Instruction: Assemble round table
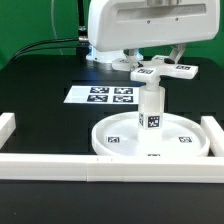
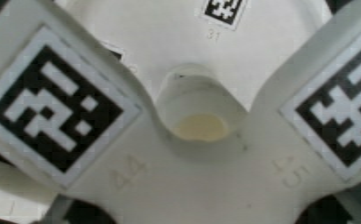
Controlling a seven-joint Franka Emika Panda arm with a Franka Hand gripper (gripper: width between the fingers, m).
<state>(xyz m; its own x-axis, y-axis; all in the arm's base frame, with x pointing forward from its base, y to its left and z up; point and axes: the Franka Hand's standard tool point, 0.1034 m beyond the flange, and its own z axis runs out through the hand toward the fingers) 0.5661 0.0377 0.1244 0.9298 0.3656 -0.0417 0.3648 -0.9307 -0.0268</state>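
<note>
Black tabletop, green backdrop. Round disc (image 1: pixel 125 123) lies inside the border rails (image 1: pixel 60 166), post (image 1: pixel 151 108) upright on it. Gripper (image 1: pixel 152 60) seems clamped on the cross-shaped piece (image 1: pixel 160 71) just above the post, though its fingers are mostly hidden. Light, stiff, slick plastic: grip across the arms, keep the hub's underside clear.

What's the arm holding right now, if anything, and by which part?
The gripper holds the cross-shaped four-arm piece above the upright post, seemingly near its hub; the exact contact of the fingers is hidden.
</note>
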